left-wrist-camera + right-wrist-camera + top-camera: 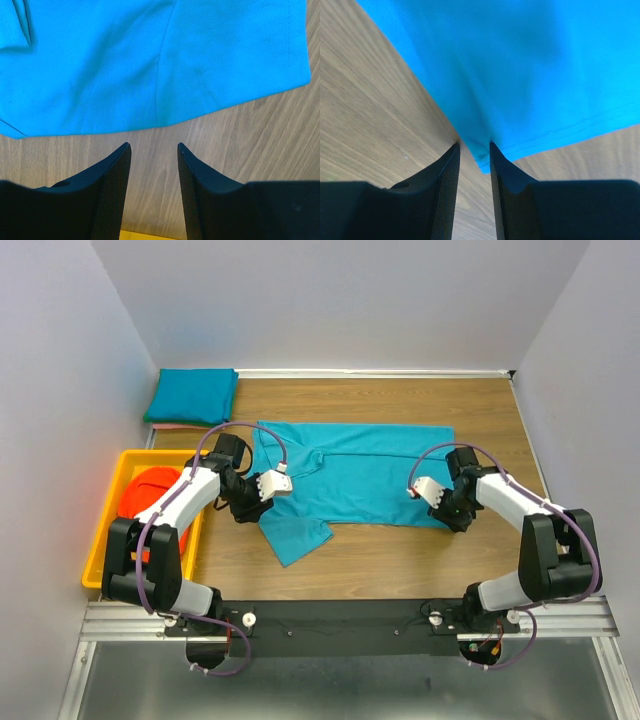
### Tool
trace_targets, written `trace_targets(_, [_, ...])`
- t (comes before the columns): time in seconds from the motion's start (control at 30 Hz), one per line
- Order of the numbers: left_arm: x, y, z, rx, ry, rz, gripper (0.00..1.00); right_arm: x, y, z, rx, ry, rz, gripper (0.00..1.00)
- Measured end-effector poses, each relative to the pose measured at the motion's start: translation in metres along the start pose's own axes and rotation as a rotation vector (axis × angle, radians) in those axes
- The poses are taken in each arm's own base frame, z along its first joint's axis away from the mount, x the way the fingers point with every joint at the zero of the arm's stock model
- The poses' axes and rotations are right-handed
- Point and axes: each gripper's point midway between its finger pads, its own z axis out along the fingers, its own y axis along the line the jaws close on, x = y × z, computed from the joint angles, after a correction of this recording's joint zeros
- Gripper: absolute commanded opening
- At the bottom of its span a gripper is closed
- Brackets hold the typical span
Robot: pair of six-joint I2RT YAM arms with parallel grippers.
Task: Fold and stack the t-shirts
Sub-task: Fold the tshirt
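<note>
A teal-blue t-shirt (350,472) lies spread across the middle of the table, one sleeve pointing toward the front. My left gripper (242,508) sits at its left edge. In the left wrist view the gripper (154,146) is open over bare wood, just short of the shirt's edge (150,70). My right gripper (450,515) is at the shirt's near right corner. In the right wrist view the gripper (475,145) stands narrowly open around that corner (485,160), with a gap showing. A folded teal t-shirt (192,395) lies at the back left. An orange-red t-shirt (150,495) lies in the tray.
The yellow plastic tray (108,530) stands at the left edge, close to my left arm; its rim shows in the left wrist view (145,236). Grey walls close in the table on the left, back and right. Bare wood lies in front of the shirt.
</note>
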Motion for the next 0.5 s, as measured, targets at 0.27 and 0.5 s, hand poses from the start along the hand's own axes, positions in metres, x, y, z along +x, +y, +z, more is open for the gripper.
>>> trace_targets(0.27, [0.0012,0.0009,-0.0003,-0.004,0.007,0.006,0.5,0.0041,0.0039,0.0046,-0.014,0.016,-0.002,0.27])
trace_targets(0.5, [0.0058,0.0009,-0.0012,0.0,0.03,0.042,0.48,0.0055,0.0009,0.0053,0.0,0.029,0.006,0.01])
